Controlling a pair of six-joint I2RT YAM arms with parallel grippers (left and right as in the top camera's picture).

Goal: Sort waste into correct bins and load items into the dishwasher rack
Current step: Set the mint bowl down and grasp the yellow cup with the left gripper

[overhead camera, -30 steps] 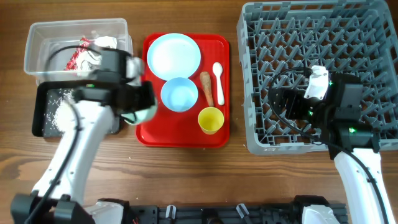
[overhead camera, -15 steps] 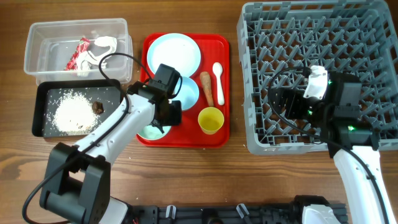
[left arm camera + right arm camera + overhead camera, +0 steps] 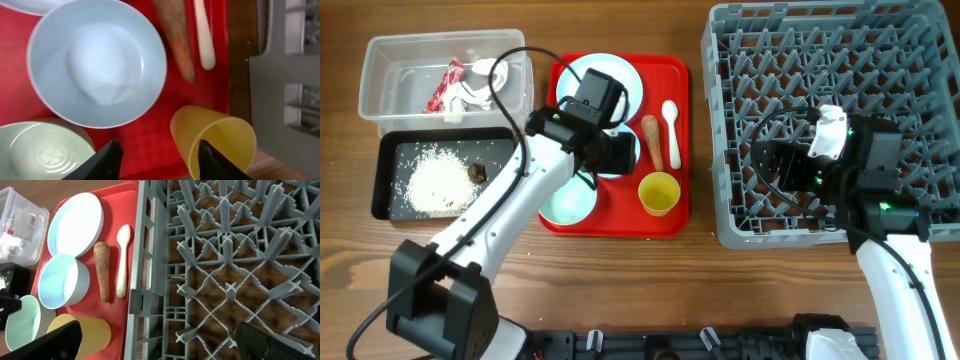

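My left gripper (image 3: pixel 612 158) is open and empty, hovering over the red tray above the small white bowl (image 3: pixel 97 60). In the left wrist view its fingers (image 3: pixel 160 162) straddle bare tray between the light-teal bowl (image 3: pixel 40 150) and the yellow cup (image 3: pixel 215 142). The carrot-like root (image 3: pixel 652 140), white spoon (image 3: pixel 670 118) and pale blue plate (image 3: pixel 620 75) lie on the tray. The wrapper (image 3: pixel 445 88) and tissue (image 3: pixel 485 75) are in the clear tub (image 3: pixel 380 60). Rice (image 3: pixel 435 185) and the brown lump (image 3: pixel 477 172) are in the black tray (image 3: pixel 385 150). My right gripper (image 3: pixel 770 165) is open and empty over the rack (image 3: pixel 840 60).
The red serving tray (image 3: pixel 620 222) lies between the bins and the rack. The teal bowl (image 3: pixel 568 200) sits at its front-left corner, the cup (image 3: pixel 659 192) at front right. The right wrist view shows the rack's edge (image 3: pixel 150 280) beside the tray, with my open fingers (image 3: pixel 165 342).
My left arm swung from over the black tray to the red tray, set the teal bowl down at its front-left corner, let go, and moved over the white bowl. The right arm stayed still.
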